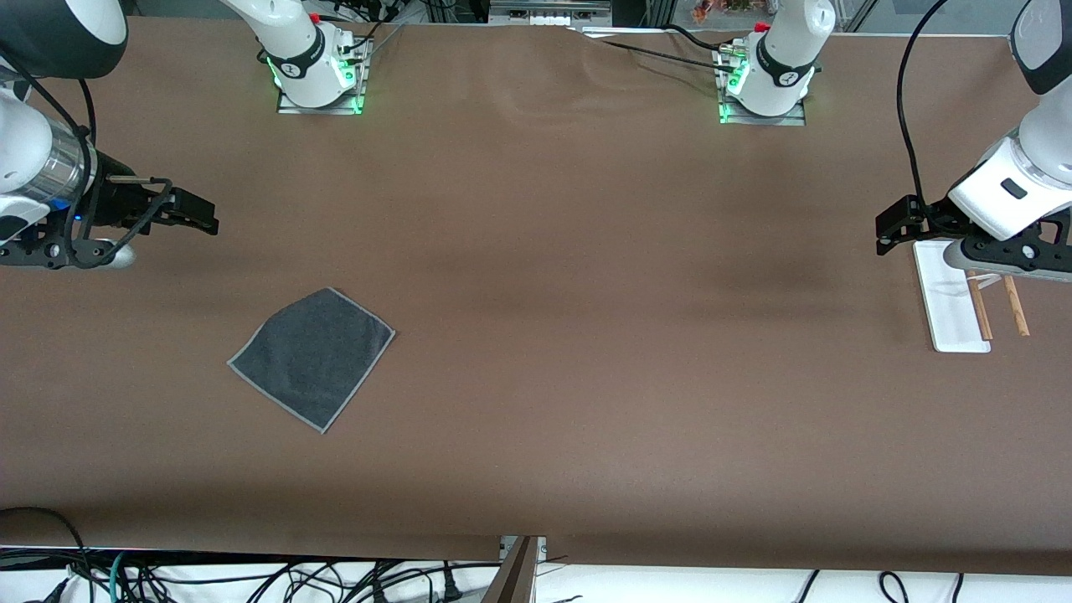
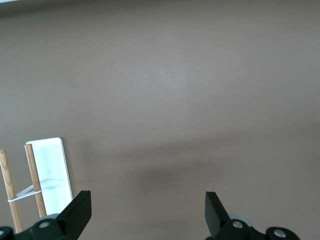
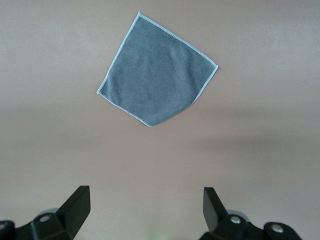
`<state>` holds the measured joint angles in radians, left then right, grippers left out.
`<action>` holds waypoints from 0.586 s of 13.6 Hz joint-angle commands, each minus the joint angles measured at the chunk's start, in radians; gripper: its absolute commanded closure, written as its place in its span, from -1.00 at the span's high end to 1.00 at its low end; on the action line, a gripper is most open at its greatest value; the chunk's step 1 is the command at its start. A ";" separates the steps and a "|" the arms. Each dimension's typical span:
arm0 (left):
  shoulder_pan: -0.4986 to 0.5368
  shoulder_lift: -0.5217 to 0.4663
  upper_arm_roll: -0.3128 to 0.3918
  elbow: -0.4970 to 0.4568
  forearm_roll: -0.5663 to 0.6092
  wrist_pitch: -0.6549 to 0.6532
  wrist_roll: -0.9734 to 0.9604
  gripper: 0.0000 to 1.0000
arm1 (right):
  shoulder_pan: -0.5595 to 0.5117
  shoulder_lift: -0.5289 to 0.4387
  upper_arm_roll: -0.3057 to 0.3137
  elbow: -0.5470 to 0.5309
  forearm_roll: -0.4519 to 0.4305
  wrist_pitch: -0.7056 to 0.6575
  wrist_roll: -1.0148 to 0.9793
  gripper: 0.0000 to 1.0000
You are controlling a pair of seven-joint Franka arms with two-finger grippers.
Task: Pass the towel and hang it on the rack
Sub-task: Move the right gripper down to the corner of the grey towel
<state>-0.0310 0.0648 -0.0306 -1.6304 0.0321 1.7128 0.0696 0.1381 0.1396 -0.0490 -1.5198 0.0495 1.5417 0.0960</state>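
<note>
Towel [image 1: 311,358] toward the right arm's end — rack [image 1: 950,306] at the left's.

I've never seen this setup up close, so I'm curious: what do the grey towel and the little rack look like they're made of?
The towel looks like soft, matte dark grey cloth, perhaps microfibre: it lies flat on the table with a thin pale stitched edge. The rack seems to have a smooth white base, probably plastic or painted, faintly shiny, and two thin light-brown rods with visible grain, so likely wood.

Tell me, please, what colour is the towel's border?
Light grey, around the dark grey towel; clearest in the right wrist view.
</note>
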 commanded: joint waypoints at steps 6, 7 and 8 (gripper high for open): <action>0.003 0.013 -0.006 0.035 -0.017 -0.041 -0.002 1.00 | -0.005 -0.005 0.001 -0.011 -0.007 0.009 -0.007 1.00; 0.003 0.013 -0.006 0.035 -0.018 -0.041 -0.004 1.00 | -0.005 -0.005 0.001 -0.011 -0.007 0.009 -0.007 1.00; 0.003 0.013 -0.008 0.035 -0.018 -0.041 -0.005 1.00 | -0.005 -0.005 0.001 -0.011 -0.008 0.009 -0.007 1.00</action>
<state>-0.0312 0.0648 -0.0320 -1.6292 0.0318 1.6990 0.0695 0.1378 0.1430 -0.0497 -1.5205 0.0488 1.5435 0.0959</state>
